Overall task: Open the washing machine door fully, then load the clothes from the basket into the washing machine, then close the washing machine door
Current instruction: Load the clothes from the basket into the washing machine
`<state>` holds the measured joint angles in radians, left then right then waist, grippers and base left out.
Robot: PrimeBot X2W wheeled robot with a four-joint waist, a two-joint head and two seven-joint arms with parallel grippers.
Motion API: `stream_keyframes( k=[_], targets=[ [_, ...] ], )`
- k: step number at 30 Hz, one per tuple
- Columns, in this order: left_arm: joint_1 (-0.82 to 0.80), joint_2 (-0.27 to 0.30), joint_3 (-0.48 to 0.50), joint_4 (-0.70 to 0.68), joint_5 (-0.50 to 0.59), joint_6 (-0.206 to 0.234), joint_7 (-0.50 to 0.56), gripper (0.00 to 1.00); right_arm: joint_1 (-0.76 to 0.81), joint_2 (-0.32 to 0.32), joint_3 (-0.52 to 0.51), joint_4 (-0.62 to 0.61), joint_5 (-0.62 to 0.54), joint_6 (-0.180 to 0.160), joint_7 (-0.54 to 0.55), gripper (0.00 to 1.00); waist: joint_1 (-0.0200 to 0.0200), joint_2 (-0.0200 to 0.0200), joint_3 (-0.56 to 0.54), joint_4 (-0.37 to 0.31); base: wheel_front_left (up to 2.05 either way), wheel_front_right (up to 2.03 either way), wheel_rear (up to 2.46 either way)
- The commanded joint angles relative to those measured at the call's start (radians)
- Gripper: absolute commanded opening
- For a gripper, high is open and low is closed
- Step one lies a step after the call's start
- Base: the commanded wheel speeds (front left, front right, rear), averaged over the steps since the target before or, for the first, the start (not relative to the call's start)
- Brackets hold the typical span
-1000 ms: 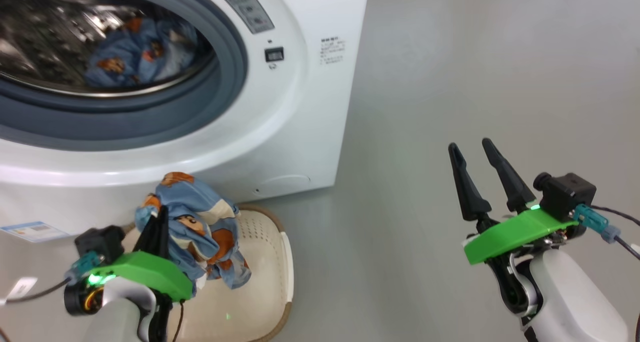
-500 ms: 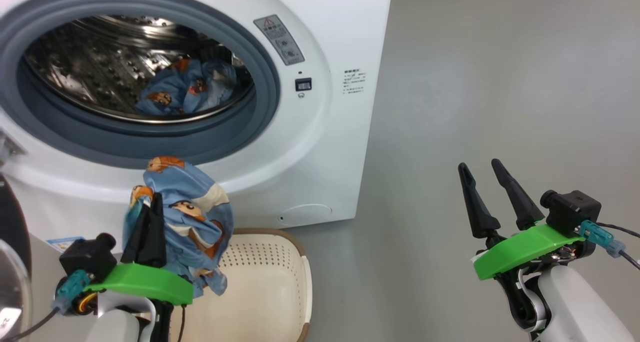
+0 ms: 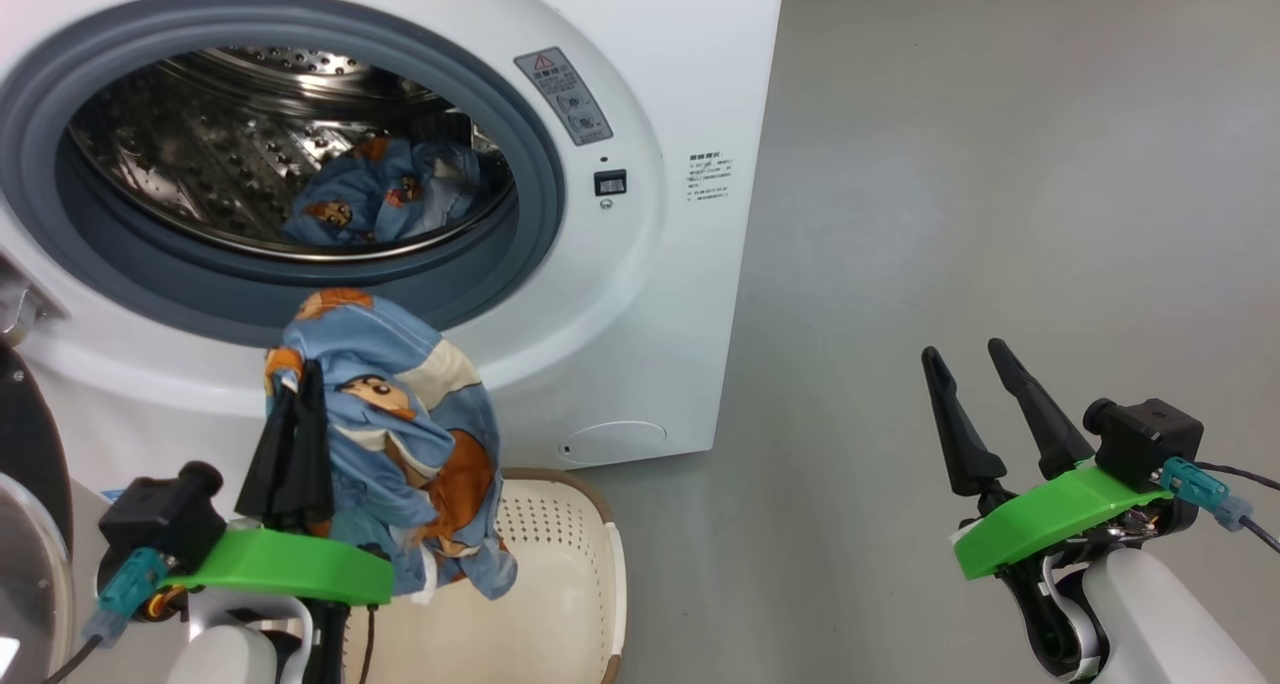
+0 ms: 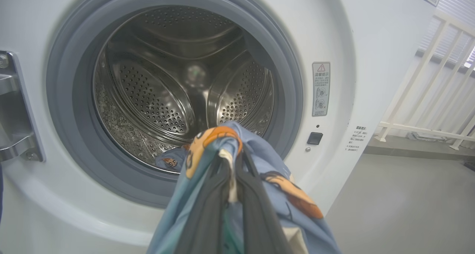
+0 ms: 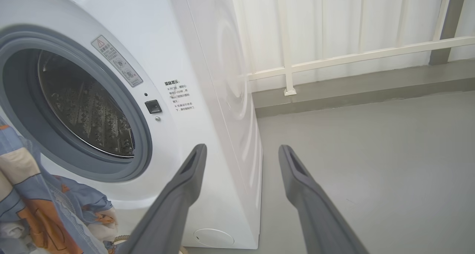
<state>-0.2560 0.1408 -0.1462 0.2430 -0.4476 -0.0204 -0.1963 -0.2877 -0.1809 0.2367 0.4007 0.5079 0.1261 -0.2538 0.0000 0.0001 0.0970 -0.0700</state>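
Note:
The washing machine (image 3: 650, 294) stands with its opening uncovered, and one piece of the clothes (image 3: 380, 199) lies in the steel drum (image 4: 167, 90). The washing machine door (image 3: 25, 444) hangs swung out at the far left edge. My left gripper (image 3: 300, 379) is shut on a light blue bear-print garment (image 3: 420, 434), held above the basket (image 3: 575, 564) and just below the grey gasket. In the left wrist view the garment (image 4: 282, 194) drapes over my closed fingers (image 4: 256, 209), facing the drum. My right gripper (image 3: 965, 359) is open with nothing in it, off to the machine's right.
Bare grey floor (image 3: 1000, 164) stretches to the right of the machine. A white railing (image 5: 334, 57) and a pale wall run behind it. The door's metal hinge (image 4: 15, 109) sits on the left of the opening.
The head view has tilted up, bringing the whole drum into sight. My left gripper has lifted the garment out of the basket to the lower rim of the opening. The right gripper stays open.

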Motion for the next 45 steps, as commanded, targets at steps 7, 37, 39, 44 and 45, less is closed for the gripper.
stream_keyframes(
  k=[7, 37, 39, 44, 45],
  targets=[
    [-0.048, 0.039, 0.039, -0.056, -0.002, 0.017, 0.009, 0.0, -0.017, -0.012, 0.03, -0.026, 0.006, 0.005, -0.008, 1.0, 0.0, -0.0001, 0.029, -0.012, 0.0, 0.0, 0.0],
    [-0.819, 0.202, 0.08, 0.634, 0.023, -0.041, -0.046, 0.0, -0.15, 0.038, 0.016, -0.126, -0.041, 0.005, -0.008, 1.0, 0.0, -0.0001, 0.463, -0.189, 0.0, 0.0, 0.0],
    [-0.875, 0.219, 0.081, 0.674, 0.03, -0.041, -0.051, 0.0, -0.159, 0.044, 0.019, -0.133, -0.044, 0.005, -0.008, 1.0, 0.0, -0.0001, 0.492, -0.203, 0.0, 0.0, 0.0],
    [-0.986, 0.245, 0.077, 0.727, 0.056, -0.027, -0.062, 0.0, -0.168, 0.054, 0.016, -0.146, -0.051, 0.005, -0.008, 1.0, 0.0, -0.0001, 0.544, -0.235, 0.0, 0.0, 0.0],
    [-1.005, 0.249, 0.08, 0.726, 0.061, -0.021, -0.063, 0.0, -0.168, 0.056, 0.014, -0.148, -0.052, 0.005, -0.008, 1.0, 0.0, -0.0001, 0.551, -0.24, 0.0, 0.0, 0.0]
  ],
)
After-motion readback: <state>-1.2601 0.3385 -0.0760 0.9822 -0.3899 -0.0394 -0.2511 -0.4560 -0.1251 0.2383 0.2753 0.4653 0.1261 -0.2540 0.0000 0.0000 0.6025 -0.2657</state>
